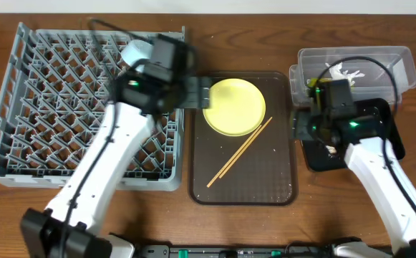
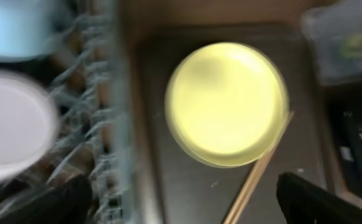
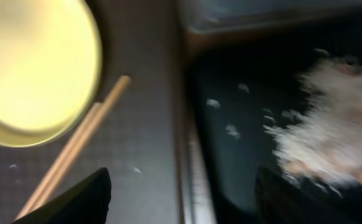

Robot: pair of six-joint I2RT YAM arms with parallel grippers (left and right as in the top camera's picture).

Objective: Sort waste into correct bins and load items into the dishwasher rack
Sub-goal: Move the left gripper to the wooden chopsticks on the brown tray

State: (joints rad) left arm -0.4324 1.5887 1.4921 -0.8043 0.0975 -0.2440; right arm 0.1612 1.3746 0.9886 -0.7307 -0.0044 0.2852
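The yellow plate [image 1: 234, 106] lies on the dark brown serving tray [image 1: 279, 179], with the wooden chopsticks [image 1: 240, 152] slanted beside it. My left gripper [image 1: 199, 93] is open and empty at the plate's left edge, over the right rim of the grey rack [image 1: 21, 107]. The left wrist view shows the plate [image 2: 227, 102], the chopsticks [image 2: 255, 183], and the light blue bowl [image 2: 12, 28] and white bowl [image 2: 9, 124] in the rack. My right gripper [image 1: 298, 125] is open and empty over the edge between the serving tray and the black tray [image 1: 315, 159]. Food scraps [image 3: 330, 130] lie in the black tray [image 3: 255, 137]. The cup is not visible.
The clear tub [image 1: 401, 61] at the back right holds white tissue [image 1: 347, 72] and a green wrapper [image 1: 311, 84]. A few crumbs dot the serving tray [image 3: 143, 124]. The left arm crosses the rack's right side.
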